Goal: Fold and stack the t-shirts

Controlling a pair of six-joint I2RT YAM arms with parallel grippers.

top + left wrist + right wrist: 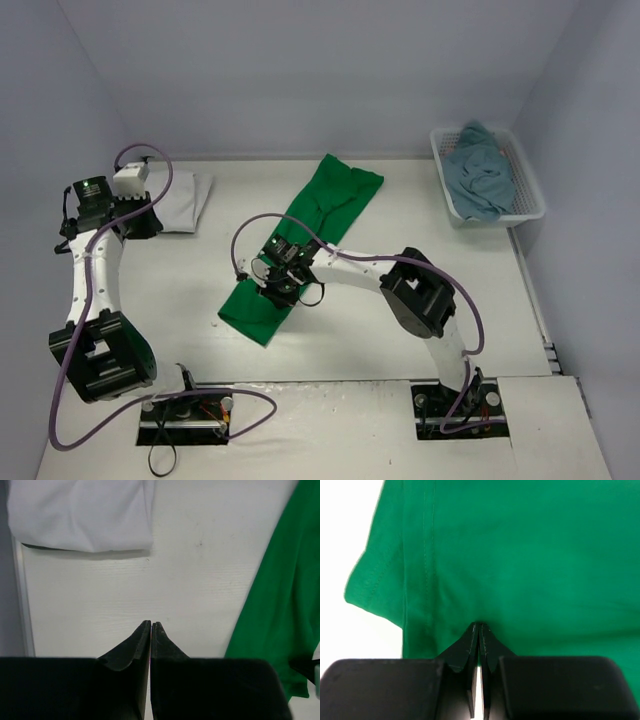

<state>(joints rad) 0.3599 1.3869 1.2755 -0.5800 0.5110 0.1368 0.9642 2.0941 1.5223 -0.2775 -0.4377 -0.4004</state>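
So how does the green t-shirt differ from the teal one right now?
The green t-shirt lies stretched flat across the table; the teal t-shirt sits crumpled in the basket. The right gripper is shut on the green t-shirt; nothing touches the teal t-shirt. Both are plain and unstacked.

- The left arm (pixel 90 285) rises from its base at the near edge of the table (pixel 420 215), folds at the elbow and stretches along the left edge.
- The left gripper (pixel 151 626) hangs above bare table, its 2 fingers pressed together.
- The right arm (pixel 420 295) bends left toward the table's middle.
- The right gripper (pixel 478 628) sits low, its 2 fingers pinched tight on the bright green t-shirt (pixel 530 555).
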